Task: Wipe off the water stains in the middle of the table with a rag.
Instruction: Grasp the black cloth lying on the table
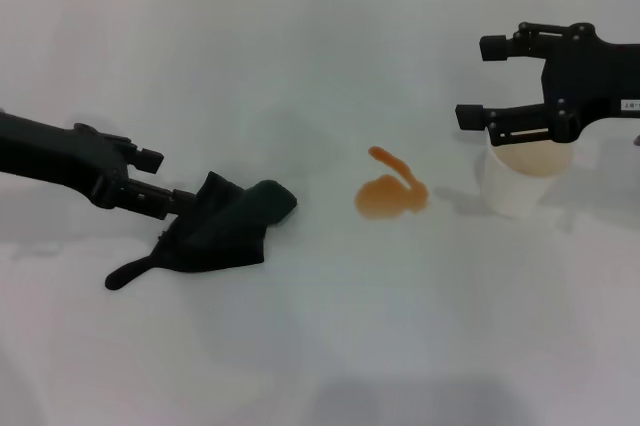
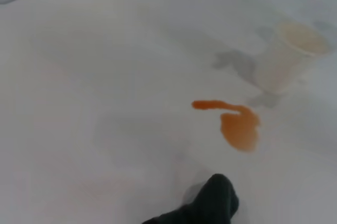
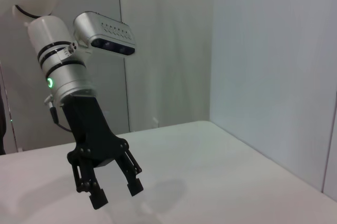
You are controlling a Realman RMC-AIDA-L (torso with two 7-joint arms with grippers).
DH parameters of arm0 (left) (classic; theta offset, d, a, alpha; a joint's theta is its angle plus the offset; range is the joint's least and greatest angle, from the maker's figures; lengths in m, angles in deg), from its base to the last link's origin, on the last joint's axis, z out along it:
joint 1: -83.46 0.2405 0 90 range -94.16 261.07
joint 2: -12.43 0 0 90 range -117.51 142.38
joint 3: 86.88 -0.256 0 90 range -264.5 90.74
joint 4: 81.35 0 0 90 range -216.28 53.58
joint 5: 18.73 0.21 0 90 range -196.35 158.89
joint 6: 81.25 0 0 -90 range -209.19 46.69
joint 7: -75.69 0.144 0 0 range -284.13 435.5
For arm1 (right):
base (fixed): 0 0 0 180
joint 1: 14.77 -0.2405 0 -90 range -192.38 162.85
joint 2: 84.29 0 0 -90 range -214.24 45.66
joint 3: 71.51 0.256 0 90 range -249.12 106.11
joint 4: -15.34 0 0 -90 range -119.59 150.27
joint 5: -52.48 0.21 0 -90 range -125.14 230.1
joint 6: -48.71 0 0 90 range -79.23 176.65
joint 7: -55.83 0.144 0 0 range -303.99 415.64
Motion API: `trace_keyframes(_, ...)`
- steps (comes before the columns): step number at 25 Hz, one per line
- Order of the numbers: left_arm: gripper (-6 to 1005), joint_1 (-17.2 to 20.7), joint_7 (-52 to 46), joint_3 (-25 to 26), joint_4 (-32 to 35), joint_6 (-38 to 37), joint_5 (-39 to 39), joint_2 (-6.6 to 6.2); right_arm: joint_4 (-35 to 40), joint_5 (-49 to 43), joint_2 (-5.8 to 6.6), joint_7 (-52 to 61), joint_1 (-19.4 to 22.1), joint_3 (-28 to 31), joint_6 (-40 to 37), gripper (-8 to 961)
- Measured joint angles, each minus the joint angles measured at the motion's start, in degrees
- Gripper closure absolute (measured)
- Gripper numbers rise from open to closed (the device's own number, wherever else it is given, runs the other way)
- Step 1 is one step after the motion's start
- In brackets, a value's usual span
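The water stains [image 1: 390, 194] are a small orange blotch with a short curved tail on the white table [image 1: 350, 346]; they also show in the left wrist view [image 2: 239, 126]. The dark green-black rag [image 1: 225, 226] lies crumpled on the table to the left of the blotch, about a hand's width away, its thin tail trailing toward the front left. Its tip shows in the left wrist view [image 2: 210, 203]. My left gripper [image 1: 178, 204] reaches in low from the left and is open above the rag's near edge. My right gripper [image 1: 482, 81] is open and empty, hovering above the cup.
A white cup [image 1: 522, 178] with a pale cream inside stands just right of the blotch; it also shows in the left wrist view [image 2: 287, 58]. The right wrist view shows an open, empty black gripper [image 3: 113, 190] on a white arm over the table, with walls behind.
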Motion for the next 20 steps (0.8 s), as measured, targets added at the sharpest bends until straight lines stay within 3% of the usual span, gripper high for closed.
trace_keyframes(6, 138, -2.1, 0.4, -1.7, -0.4, 1.7, 1.6, 0.04, -0.2, 1.4, 0.0, -0.3, 0.6, -0.2, 0.0, 84)
trace_keyframes(15, 137, -4.2, 1.1, -10.6, -2.8, 9.0, 2.4, 2.73, -0.1, 1.5, 0.0, -0.5, 0.6, -0.6, 0.1, 83)
trace_keyframes(20, 137, -4.5, 1.3, -12.9, -4.1, 10.9, 2.6, 3.27, -0.1, 1.5, 0.0, -0.5, 0.6, -0.6, 0.1, 83)
